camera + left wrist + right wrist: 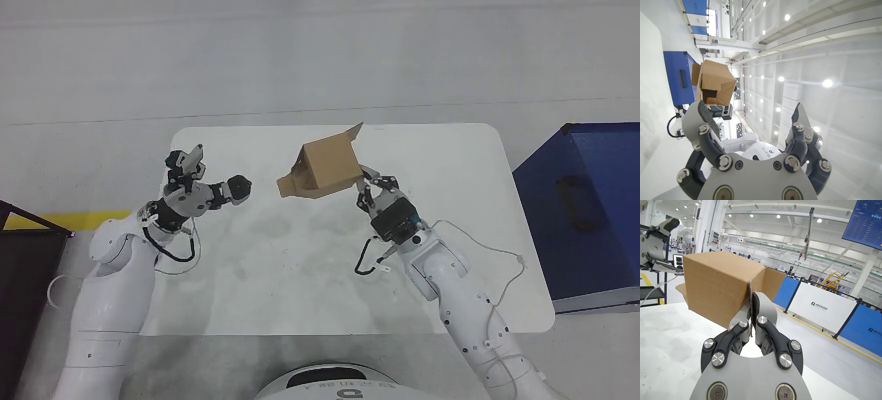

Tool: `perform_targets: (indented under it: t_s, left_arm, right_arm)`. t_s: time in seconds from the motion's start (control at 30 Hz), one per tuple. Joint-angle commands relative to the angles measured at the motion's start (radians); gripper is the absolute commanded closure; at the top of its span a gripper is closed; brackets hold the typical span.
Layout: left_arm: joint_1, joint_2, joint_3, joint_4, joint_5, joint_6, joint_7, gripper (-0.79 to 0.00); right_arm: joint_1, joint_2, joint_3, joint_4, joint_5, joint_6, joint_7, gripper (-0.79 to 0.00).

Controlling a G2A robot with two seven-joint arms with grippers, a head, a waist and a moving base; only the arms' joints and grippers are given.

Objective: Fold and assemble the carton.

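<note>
At right hand (752, 303) — boxy cardboard carton (715, 285)

The carton (322, 168) is plain brown corrugated cardboard, already opened out into a box shape. It sits tilted over the far middle of the worktop (300, 270), with one corner pointing up. My right end effector (752, 298) pinches a thin cardboard edge at its near right corner. The left end (715, 83) is not closed: its flaps are only partly folded in, leaving a dark gap into the inside. On the far right side (715, 285) one flap stands out loose.
</note>
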Motion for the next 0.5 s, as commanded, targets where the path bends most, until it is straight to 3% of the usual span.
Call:
perform_targets:
  t_s: [0.0, 0.2, 0.27, 0.37, 0.47]
  left_arm:
    - [-0.010, 0.002, 0.024, 0.009, 0.135, -0.027, 0.030, -0.686]
    - [-0.020, -0.006, 0.085, 0.011, 0.142, -0.074, 0.005, -0.653]
    - [-0.026, -0.009, 0.095, 0.018, 0.116, -0.091, -0.003, -0.517]
    - [-0.038, -0.012, 0.107, 0.026, 0.086, -0.091, -0.012, -0.400]
    - [-0.048, -0.012, 0.118, 0.025, 0.119, -0.084, -0.013, -0.369]
  right_arm:
    - [0.000, 0.000, -0.001, -0.003, 0.001, 0.000, -0.003, 0.000]
    - [-0.007, 0.000, -0.003, -0.009, -0.004, 0.004, -0.010, 0.000]
    - [-0.010, 0.000, -0.005, -0.008, -0.005, 0.006, -0.011, 0.000]
    - [-0.014, 0.000, -0.008, -0.007, -0.007, 0.005, -0.011, 0.000]
    - [-0.019, 0.000, -0.009, -0.007, -0.009, 0.005, -0.008, 0.000]
